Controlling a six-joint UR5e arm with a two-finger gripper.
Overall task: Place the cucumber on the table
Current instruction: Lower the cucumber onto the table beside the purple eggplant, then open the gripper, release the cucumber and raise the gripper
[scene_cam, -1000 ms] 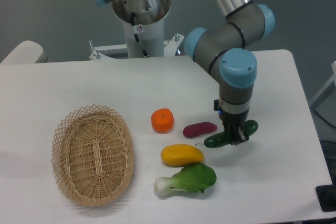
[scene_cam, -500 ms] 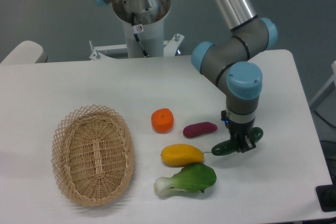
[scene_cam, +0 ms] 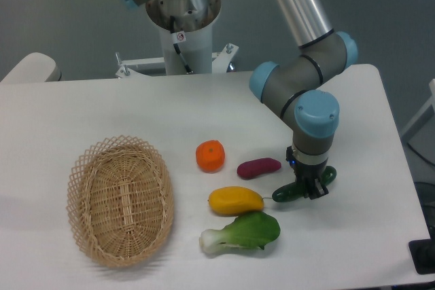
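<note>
While my claw points straight down, I see it clamped across the cucumber, which lies tilted low at the surface, right of the yellow fruit; I cannot tell whether it touches down. Just left of the claw lies the purple vegetable, with the orange beyond it. Below sits the bok choy, and the wicker basket stands well apart at left.

the ur5e arm reaches in from the upper middle, its silver link sloping down to the grey elbow joints with blue caps. the wrist points straight down, and the gripper hangs low, its dark fingers clamped around the cucumber.
</note>
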